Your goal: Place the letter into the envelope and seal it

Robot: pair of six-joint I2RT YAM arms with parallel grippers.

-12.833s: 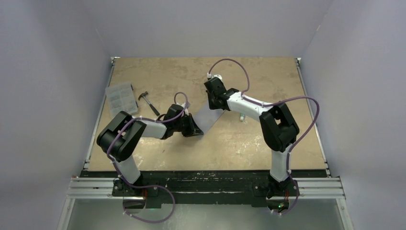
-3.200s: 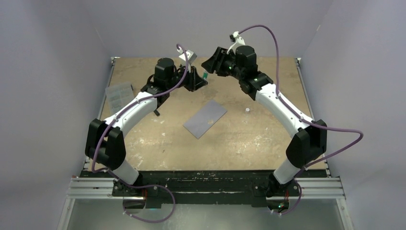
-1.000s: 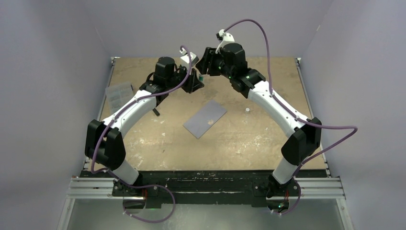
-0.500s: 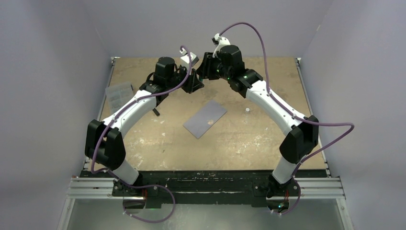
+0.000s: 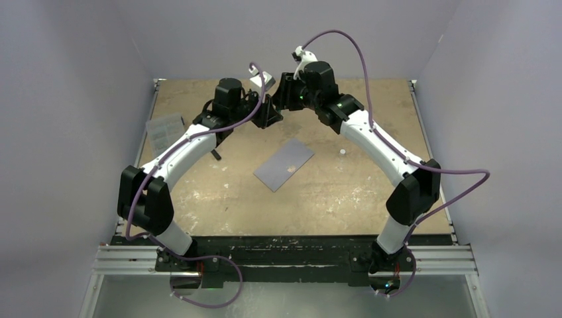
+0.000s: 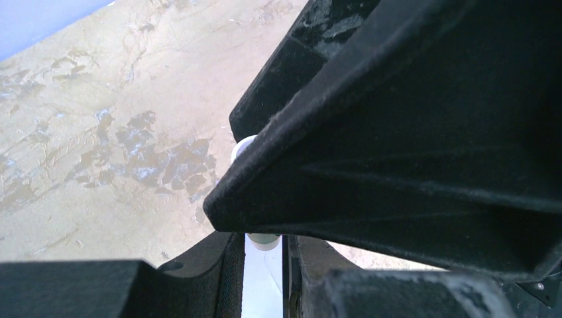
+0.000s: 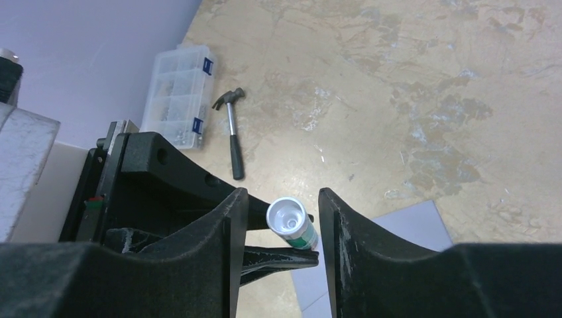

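the sealing step seemed in hand: the letter was not visible, probably already inside the envelope (image 5: 283, 164). it lay flat at mid-surface (image 5: 371, 192), long axis from near-left to far-right; where its flap pointed i could not tell. high above it, the left fingers (image 7: 192, 175) gripped a white-green tube (image 7: 296, 226). the right fingers (image 7: 344, 232) stood apart around its end, not touching. next they should close there.

Grey-blue envelope (image 5: 284, 165), white-and-green tube (image 7: 293, 226), blue-clasped clear box (image 7: 177, 96), mottled tan tabletop (image 5: 331, 192), pale lilac walls (image 5: 66, 99).
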